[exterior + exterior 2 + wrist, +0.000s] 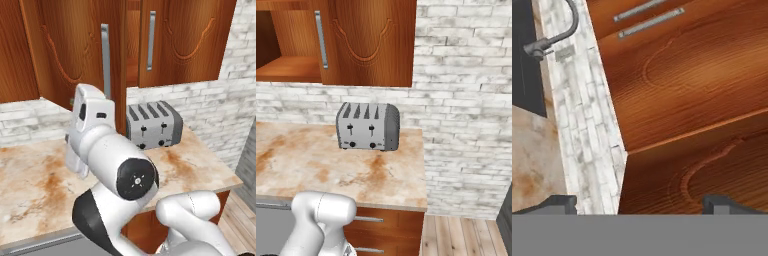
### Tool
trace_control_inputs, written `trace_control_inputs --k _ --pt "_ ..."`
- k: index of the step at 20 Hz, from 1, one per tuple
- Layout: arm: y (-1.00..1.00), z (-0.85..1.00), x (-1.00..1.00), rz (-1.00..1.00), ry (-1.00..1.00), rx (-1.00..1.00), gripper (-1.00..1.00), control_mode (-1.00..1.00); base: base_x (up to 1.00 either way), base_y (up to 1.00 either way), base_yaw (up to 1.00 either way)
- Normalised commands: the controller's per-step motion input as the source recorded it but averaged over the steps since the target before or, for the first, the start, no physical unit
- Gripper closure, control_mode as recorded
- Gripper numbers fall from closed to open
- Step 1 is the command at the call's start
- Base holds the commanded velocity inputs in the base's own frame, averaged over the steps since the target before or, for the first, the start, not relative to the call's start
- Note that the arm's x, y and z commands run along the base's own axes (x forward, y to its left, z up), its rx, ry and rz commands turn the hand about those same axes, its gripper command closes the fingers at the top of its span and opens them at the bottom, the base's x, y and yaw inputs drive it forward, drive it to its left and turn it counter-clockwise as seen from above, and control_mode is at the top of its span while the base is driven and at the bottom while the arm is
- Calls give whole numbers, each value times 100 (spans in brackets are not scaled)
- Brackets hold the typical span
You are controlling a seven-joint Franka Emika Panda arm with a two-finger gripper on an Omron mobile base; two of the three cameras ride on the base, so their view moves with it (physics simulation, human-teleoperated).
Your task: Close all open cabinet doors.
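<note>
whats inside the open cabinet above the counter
In the right base view the open cabinet shows a bare wooden shelf and a lit wooden back wall, nothing on it. Its closed right door covers the right part of the interior, so anything there can't be seen.

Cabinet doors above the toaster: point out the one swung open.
The left cabinet door, its handle jutting toward the robot, stands ajar. The right cabinet door lies flush above the toaster.

The arm [112,165] is glossy white with rounded, bulbous links, black joint bands and a dark round cap bearing small pale marks.
</note>
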Motion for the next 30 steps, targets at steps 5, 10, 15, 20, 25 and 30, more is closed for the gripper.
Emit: trace_control_inputs --k 5,10,15,20,25,30 --pt "30 0 48 -39 -3 -8 -100 -100 0 0 0" --pt "8 0 46 -40 -1 -5 -100 -100 0 0 0" --pt "-11 0 35 -29 0 0 -100 -100 0 0 0" --pt "-39 0 18 -18 0 0 -100 -100 0 0 0" --pt "-57 0 2 -10 -1 0 -100 -100 0 0 0" --pt "-64 0 5 -4 -1 0 -100 -100 0 0 0"
